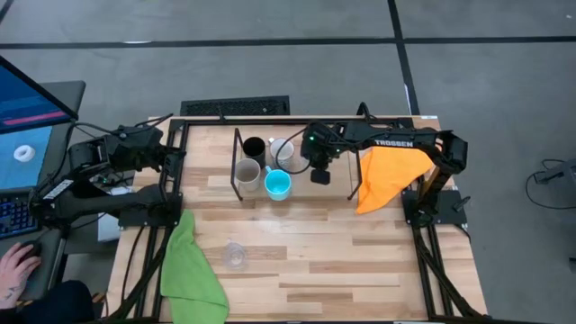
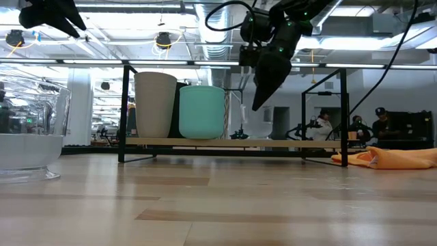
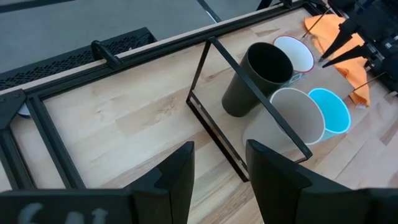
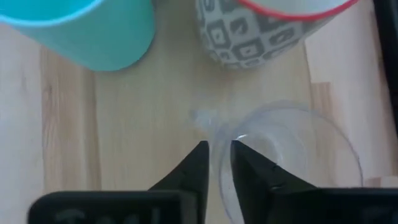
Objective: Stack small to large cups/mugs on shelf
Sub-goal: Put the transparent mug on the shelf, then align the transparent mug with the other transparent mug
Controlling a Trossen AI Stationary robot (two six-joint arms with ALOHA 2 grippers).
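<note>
Glass cup (image 4: 292, 155) stands on the shelf (image 1: 319, 193) just beside the white mug (image 1: 284, 153), rim between the right end effector (image 4: 217, 163)'s slightly parted fingers, apparently being let go. Black (image 1: 254, 147), beige (image 1: 247, 170) and blue (image 1: 278, 184) mugs stand alongside. Another glass cup (image 1: 235, 255) waits on the tabletop (image 1: 342, 261). Left end effector (image 3: 219, 171) waits apart, empty.

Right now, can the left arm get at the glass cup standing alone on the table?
Probably yes. The glass cup stands alone on bare wood, with only the green cloth beside it. The left gripper is open and holds nothing, but it waits well back by the shelf.
</note>
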